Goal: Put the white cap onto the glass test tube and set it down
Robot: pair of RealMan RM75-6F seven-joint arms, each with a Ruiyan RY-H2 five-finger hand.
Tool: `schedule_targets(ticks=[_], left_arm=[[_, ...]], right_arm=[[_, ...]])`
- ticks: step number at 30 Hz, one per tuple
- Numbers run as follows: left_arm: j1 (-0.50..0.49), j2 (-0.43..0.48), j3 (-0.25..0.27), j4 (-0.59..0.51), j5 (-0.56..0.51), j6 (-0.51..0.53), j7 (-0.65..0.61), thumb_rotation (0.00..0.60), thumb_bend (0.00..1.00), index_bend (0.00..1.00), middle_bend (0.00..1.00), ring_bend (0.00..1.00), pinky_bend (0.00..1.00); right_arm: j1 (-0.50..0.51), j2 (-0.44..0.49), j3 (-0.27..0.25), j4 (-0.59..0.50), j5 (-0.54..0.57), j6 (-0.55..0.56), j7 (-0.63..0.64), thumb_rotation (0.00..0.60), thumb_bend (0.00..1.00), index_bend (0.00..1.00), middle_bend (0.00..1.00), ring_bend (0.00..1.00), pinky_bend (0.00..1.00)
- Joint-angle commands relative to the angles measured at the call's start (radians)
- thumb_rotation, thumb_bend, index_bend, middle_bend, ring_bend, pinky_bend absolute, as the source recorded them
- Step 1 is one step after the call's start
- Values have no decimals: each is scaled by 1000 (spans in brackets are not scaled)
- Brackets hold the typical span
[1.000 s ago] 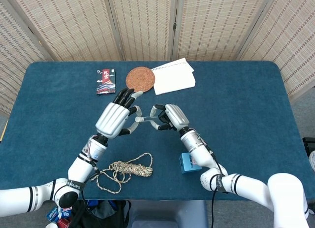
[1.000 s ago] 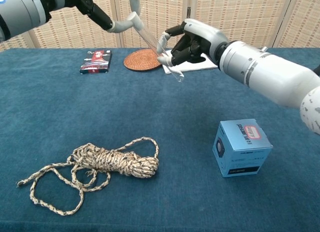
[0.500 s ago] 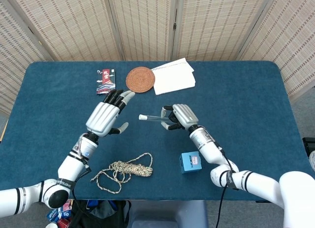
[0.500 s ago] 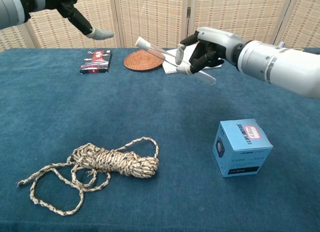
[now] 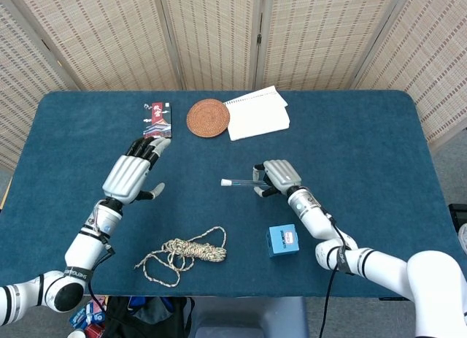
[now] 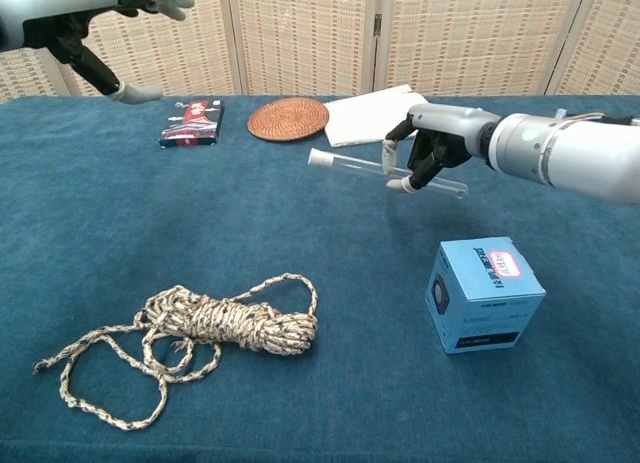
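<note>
Your right hand point(image 6: 425, 158) grips the capped test tube point(image 6: 352, 165); left hand point(image 5: 130, 179) is open, empty. Release too high and it rolls.

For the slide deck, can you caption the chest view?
Right hand holds the capped glass test tube at a slight tilt above the blue table; left hand raised, holding nothing.

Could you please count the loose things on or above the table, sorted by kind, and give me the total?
Test tube with white cap, held by the right hand: 1
Rope bundle: 1
Blue box: 1
Woven round coaster: 1
White notepad: 1
Small printed packet: 1
Total: 6
</note>
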Motion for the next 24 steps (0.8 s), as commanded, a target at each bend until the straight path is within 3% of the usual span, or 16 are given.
schedule_targets(ticks=[1,6,16,24], left_arm=[[4,3,4,2,-4,-5,-5,600,299,0,0,0,0],[11,3,10,6,-1,-6,-9,600,299,0,0,0,0],[18,-4,19,17,5,-12,-15,600,299,0,0,0,0],[24,2,21,19,10,-16,-23,600,299,0,0,0,0]], right_arm=[[9,-19,-8,28,19,-15,-26,600,619,889,1000,1000,1000],[21,-37,-13,55,55,-34,-72,600,565,850,1000,1000,1000],[34,-55,-23,62,134,-33,-176,600,291,530,985,1000,1000],[39,-58,-21,48,195,-32,-223,600,214,357,975,1000,1000]])
